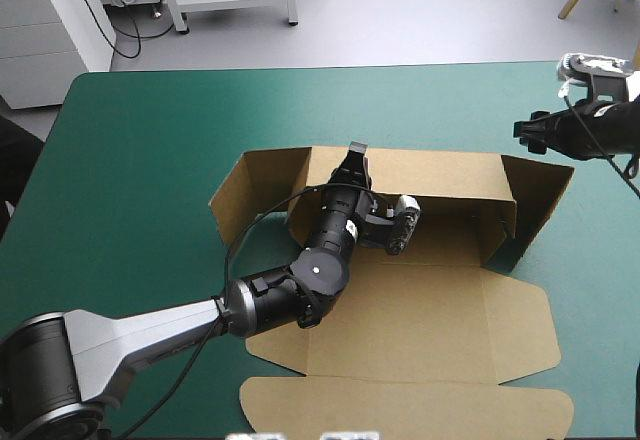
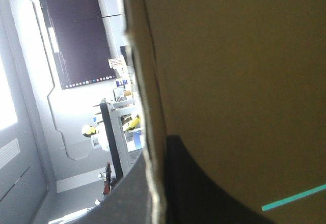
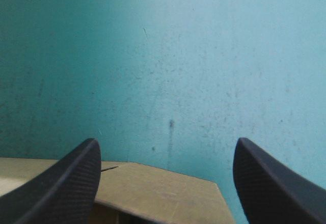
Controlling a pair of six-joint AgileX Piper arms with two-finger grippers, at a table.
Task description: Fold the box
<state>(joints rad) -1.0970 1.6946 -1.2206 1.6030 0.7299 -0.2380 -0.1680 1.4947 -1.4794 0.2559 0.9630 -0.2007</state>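
The brown box (image 1: 420, 310) lies mid-table with its base and front lid flat. Its long back wall (image 1: 450, 175) stands raised, and a side flap angles out at each end. My left gripper (image 1: 356, 152) reaches over the base to the top edge of that wall and is shut on it. In the left wrist view the board's edge (image 2: 147, 107) runs between the black fingers (image 2: 193, 188). My right gripper (image 1: 527, 130) hovers open beyond the box's right end flap (image 1: 545, 195), apart from it. Its wrist view shows the gripper (image 3: 165, 152) over a brown flap corner (image 3: 158, 188).
Teal-green cover (image 1: 130, 160) stretches left of the box and behind it up to the table's far edge (image 1: 300, 70). The lid's front flap (image 1: 400, 405) reaches close to the table's front edge.
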